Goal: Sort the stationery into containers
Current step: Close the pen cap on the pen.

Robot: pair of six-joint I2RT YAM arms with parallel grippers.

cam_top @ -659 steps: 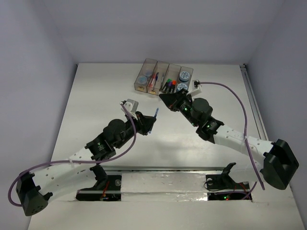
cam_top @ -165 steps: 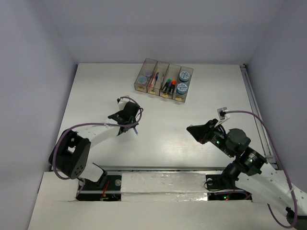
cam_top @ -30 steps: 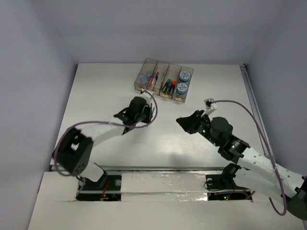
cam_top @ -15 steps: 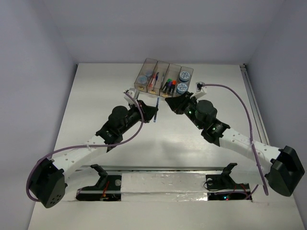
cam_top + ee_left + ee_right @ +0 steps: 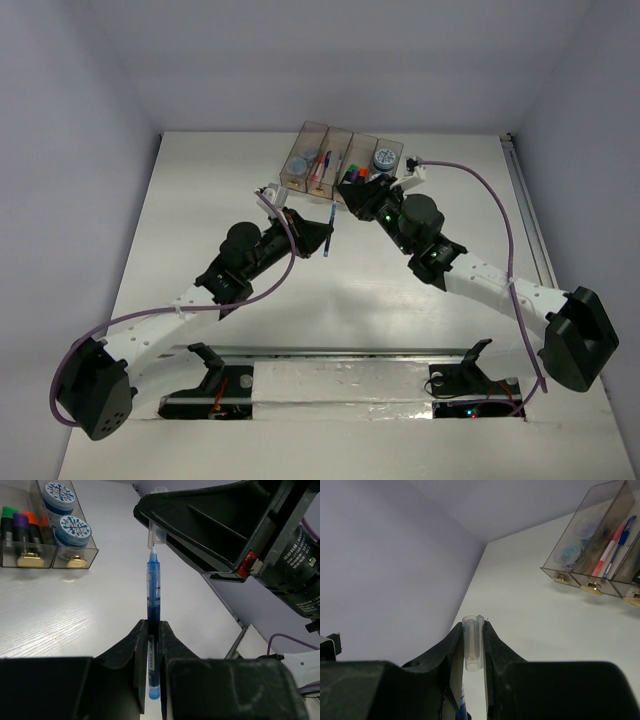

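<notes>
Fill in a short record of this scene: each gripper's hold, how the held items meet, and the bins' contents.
left gripper: shut on blue pen
right gripper: shut on clear cap
meeting: pen tip at the cap's mouth
bins: hold rolls, highlighters, pens

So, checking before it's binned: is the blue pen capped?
Not yet: the cap, pinched in the right gripper, only meets the tip of the pen, held by the left gripper.
</notes>
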